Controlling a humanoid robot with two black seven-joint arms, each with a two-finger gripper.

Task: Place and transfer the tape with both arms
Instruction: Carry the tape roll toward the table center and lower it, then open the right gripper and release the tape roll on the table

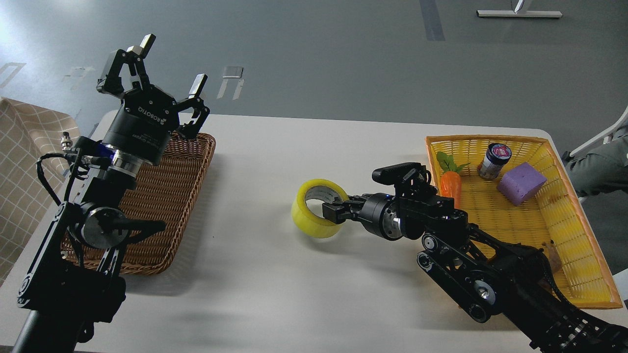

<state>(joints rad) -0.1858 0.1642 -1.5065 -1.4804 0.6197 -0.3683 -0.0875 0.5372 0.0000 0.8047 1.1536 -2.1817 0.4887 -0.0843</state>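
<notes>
The yellow tape roll [309, 218] with a grey-white core is near the middle of the white table [304, 147], low over it or touching it. My right gripper [332, 211] reaches in from the right and is shut on the roll's right wall, one finger inside the core. My left gripper [169, 66] is raised above the far end of the brown wicker tray [162, 206], open and empty, fingers pointing up.
A yellow basket [579, 230] at the right holds a toy carrot [450, 181], a small dark jar [494, 161] and a purple block [521, 183]. A checked cloth [19, 166] hangs at the left. A person's knee [601, 166] is at the far right.
</notes>
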